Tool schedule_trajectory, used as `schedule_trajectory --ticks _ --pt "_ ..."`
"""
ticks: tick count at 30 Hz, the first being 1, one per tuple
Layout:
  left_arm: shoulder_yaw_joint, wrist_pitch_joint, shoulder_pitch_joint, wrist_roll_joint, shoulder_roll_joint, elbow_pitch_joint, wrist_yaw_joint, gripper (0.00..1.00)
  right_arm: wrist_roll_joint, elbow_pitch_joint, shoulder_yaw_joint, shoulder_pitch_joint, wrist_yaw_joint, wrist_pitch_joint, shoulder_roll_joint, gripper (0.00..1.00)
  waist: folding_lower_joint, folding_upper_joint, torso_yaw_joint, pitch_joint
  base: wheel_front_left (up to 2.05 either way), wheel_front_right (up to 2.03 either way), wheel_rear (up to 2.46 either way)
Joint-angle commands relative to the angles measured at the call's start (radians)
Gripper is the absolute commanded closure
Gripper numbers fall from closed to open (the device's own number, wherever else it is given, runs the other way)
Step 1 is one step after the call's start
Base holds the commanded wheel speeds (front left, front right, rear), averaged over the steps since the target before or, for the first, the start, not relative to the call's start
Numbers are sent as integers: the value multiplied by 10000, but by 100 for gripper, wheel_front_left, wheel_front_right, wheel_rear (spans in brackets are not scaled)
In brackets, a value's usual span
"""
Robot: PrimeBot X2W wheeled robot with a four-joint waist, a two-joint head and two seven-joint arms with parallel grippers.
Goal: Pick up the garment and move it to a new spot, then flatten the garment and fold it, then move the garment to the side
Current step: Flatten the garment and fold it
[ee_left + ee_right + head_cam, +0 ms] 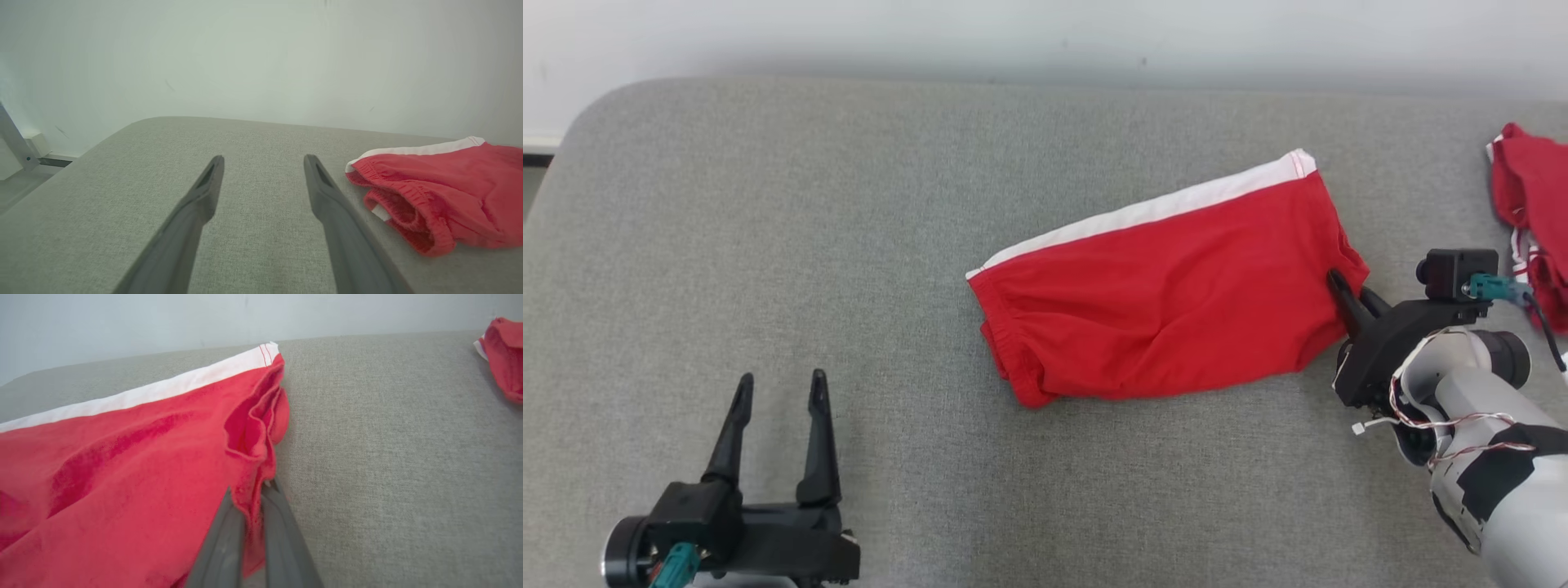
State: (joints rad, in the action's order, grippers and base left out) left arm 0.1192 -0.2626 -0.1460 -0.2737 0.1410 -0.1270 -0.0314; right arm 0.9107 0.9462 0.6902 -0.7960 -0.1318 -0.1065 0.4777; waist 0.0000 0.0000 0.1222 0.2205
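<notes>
Here, the garment [1176, 302] lies on grey upholstery [768, 204] before a pale wall [1013, 33].

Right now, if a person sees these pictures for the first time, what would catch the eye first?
The bright red cloth shorts with a white side stripe stand out, lying in the middle of the grey woven fabric surface. The right gripper is shut on their right-hand edge, while the left gripper stands open at the lower left. A second crumpled red garment sits at the far right edge.
</notes>
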Motion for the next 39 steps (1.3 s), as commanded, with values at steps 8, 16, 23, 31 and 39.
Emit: schedule_trajectory --ticks 8,16,23,31,39 --pt "-455 -25 656 356 -189 -12 270 0 647 -1284 484 1300 30 -321 463 100 0 0 -508 -855 0 0 0" --pt "-780 -25 1063 559 -302 94 395 0 1394 -2679 234 3062 30 -533 1117 100 0 0 -895 -1085 0 0 0" --pt "-1006 -25 1186 681 -374 170 528 0 1406 -3081 -322 4113 30 -431 1341 0 0 0 -1045 -1110 0 0 0" --pt "-1025 -25 939 838 -479 159 680 0 637 -2211 -1004 3207 30 176 1137 0 0 0 -843 -977 0 0 0" --pt "-1036 -25 799 963 -588 47 784 0 184 -651 -1048 2684 30 1016 539 0 0 0 -455 -882 0 0 0"
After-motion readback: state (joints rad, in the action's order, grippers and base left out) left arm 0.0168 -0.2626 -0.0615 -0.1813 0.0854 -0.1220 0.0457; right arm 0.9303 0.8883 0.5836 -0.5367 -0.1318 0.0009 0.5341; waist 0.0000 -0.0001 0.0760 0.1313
